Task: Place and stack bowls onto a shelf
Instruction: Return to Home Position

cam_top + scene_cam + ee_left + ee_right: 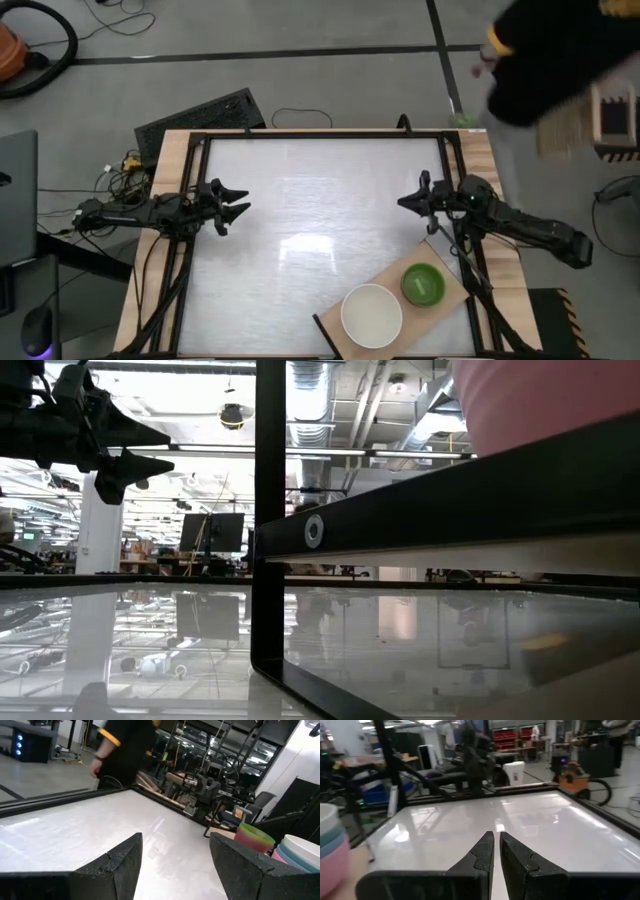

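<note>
The shelf is light brown wood. On it sit a creamy white bowl and a bright green bowl. The table around it is shiny white.

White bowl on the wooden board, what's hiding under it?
From above, the white bowl covers everything beneath. From the side, a bluish bowl and a pink bowl sit stacked under it. Any more are hidden.

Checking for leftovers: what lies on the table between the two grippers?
Nothing: the high view shows bare tabletop between the left gripper and the right gripper.
</note>
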